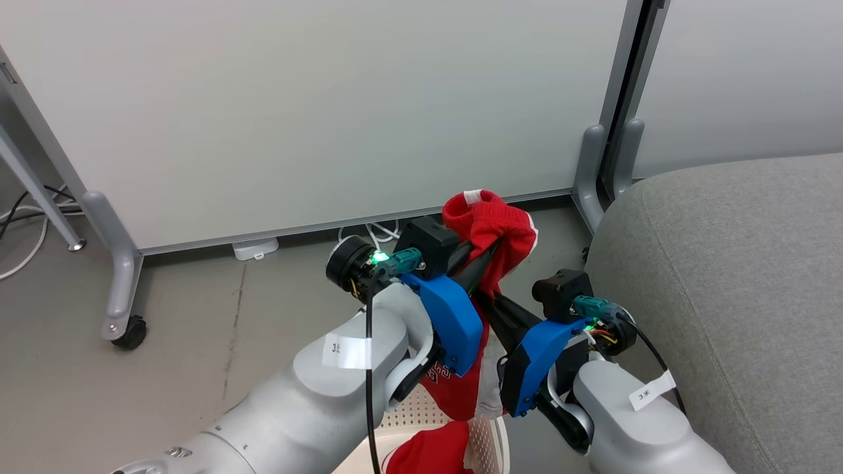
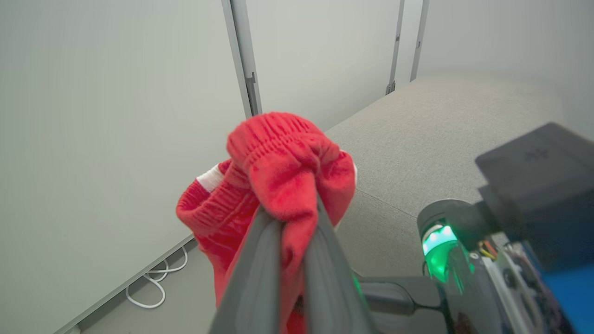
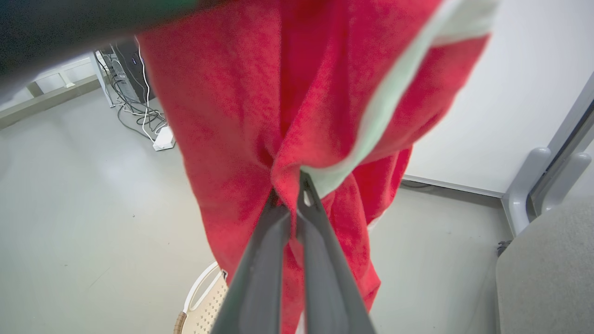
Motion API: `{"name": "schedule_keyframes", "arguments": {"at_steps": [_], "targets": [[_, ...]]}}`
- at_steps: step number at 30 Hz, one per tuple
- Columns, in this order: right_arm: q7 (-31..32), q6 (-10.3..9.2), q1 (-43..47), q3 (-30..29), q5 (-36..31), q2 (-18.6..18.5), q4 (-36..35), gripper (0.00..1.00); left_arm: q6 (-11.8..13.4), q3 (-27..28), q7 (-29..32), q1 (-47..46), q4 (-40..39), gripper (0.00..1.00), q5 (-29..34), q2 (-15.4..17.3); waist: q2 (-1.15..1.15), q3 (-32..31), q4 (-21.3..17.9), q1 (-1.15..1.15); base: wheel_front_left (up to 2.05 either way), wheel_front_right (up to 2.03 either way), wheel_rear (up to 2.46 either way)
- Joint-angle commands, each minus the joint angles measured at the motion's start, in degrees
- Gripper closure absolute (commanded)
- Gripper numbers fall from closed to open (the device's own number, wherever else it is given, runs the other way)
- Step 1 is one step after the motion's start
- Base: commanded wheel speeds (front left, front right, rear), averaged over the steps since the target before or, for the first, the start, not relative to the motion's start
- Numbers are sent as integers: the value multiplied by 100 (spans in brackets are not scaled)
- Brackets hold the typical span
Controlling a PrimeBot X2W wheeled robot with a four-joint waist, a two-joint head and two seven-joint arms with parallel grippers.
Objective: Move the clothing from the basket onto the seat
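You've got both grippers raised and converging. Left gripper [image 1: 491, 253] sits higher, fingers pointing up-right, pinched tight on the clothing [image 1: 489, 220]. Right gripper [image 1: 487, 297] is just below, fingers aimed up-left, clamped on the same clothing.

Bare floor [image 1: 197, 342] left of basket [image 1: 418, 413]; partition [image 1: 329, 99] ahead; seat [image 1: 724, 276] close right.

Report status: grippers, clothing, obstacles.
Left gripper shut on red garment, hanging over basket. Right gripper shut on same garment, lower. Seat at right, no obstacle seen.
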Motion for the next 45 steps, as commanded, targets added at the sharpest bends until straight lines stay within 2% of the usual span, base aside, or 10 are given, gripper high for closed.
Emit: {"name": "schedule_keyframes", "arguments": {"at_steps": [1,7,8,9,10,11,27,30,36,45], "targets": [[-34,3,-106,16,29,11,29,100,-25,-23,-29,-69,11,100,-16,3,0,-2,1,0,0,0,0],[-78,3,-121,54,80,11,78,100,-12,-25,-33,-56,38,100,-2,3,0,-7,8,0,0,0,0],[-87,3,-122,64,85,11,82,100,23,-26,7,-53,65,96,18,3,0,-7,8,0,0,0,0],[-92,3,-125,74,89,11,85,100,36,-26,21,-49,71,66,28,3,0,-6,7,0,0,0,0],[-95,3,-130,79,100,11,90,100,42,-26,20,-44,67,16,22,2,0,-4,8,0,0,0,0],[-100,3,-129,84,108,12,99,100,46,-26,16,-44,65,0,16,2,0,-3,8,0,0,0,0],[-165,3,-152,112,110,11,196,100,93,66,-77,196,268,0,127,4,0,13,44,0,0,0,0],[-178,3,-152,41,83,9,164,100,131,373,-81,339,172,0,343,65,0,31,61,0,0,0,0],[-203,3,-117,-110,-37,-50,49,100,263,1197,-80,981,-357,0,1023,400,0,64,101,0,0,0,0],[-207,3,58,-325,-195,-108,-143,100,344,2618,-80,2303,-1250,0,2063,839,0,80,96,0,0,0,0]]}}
